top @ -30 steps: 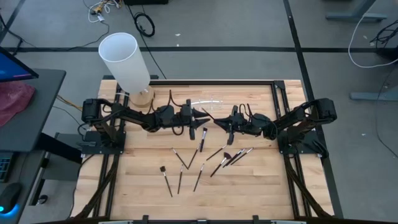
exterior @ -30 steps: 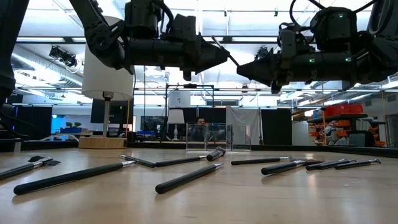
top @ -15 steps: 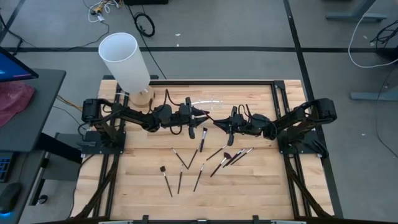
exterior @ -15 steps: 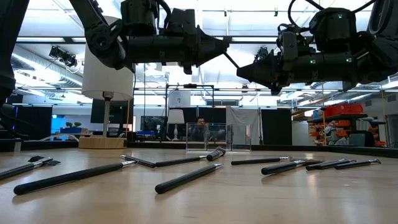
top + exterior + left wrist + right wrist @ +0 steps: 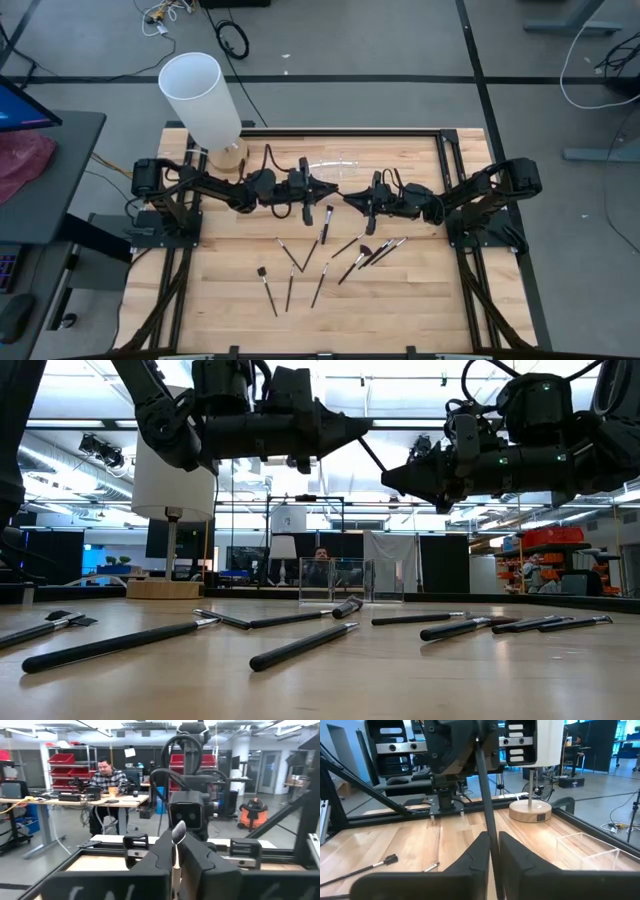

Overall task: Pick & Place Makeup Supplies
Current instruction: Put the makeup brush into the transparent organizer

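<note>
Above the table (image 5: 220, 290), the left gripper (image 5: 332, 186) and right gripper (image 5: 349, 197) met tip to tip, both pinching one brush (image 5: 374, 458) between them. Other brushes (image 5: 322, 283) lay scattered below. A white cylinder (image 5: 200, 98) stood at the back left, a clear box (image 5: 335, 580) behind. A person (image 5: 107, 775) sat beyond.

Pale wooden table (image 5: 220, 290) in a dark metal frame. Scattered across its middle, toward the near edge: about ten slim dark makeup brushes (image 5: 321, 284), some crossing, a tight cluster (image 5: 378, 250) nearer the right edge. At the far left corner, a round wooden base (image 5: 226, 156) bearing a tall white cylinder (image 5: 199, 97). By the far edge, a clear box (image 5: 335, 165).
</note>
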Robot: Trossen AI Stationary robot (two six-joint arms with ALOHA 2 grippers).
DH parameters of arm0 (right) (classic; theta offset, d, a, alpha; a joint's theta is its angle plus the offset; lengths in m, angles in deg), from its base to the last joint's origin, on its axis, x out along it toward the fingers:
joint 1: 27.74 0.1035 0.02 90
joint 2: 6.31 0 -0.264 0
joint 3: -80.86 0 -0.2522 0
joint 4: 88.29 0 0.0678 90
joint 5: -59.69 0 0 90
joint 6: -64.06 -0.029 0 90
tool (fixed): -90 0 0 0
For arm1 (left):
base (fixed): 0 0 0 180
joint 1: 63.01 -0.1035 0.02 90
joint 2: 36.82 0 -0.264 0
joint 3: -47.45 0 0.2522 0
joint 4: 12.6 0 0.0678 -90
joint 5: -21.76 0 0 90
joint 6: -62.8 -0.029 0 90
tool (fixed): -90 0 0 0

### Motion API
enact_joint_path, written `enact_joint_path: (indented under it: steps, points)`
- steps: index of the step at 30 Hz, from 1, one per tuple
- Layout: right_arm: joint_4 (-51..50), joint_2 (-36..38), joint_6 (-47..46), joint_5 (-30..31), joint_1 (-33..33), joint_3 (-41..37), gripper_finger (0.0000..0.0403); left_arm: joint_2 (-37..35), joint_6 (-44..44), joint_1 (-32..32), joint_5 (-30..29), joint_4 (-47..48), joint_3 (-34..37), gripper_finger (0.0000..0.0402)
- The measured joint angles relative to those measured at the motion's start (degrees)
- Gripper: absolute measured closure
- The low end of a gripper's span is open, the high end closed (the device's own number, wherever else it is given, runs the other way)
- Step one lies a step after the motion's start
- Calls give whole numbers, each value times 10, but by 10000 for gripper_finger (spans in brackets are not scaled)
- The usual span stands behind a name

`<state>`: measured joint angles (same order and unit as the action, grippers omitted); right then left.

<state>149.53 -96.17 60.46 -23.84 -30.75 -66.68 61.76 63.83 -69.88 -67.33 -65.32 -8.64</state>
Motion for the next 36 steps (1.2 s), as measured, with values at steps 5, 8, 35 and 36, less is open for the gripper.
enact_joint_path:
  steps: [5,8,35,36]
  points:
    - [-33,0,-13,5,0,0,336,0,-2,-1,-2,3,0,373]
    - [-75,0,-17,26,0,0,319,0,-3,-1,-5,3,0,372]
    - [-229,0,-103,110,0,0,264,-1,-46,-62,-232,141,0,368]
    - [-229,0,-108,110,0,0,264,-5,-50,-61,-235,142,0,371]
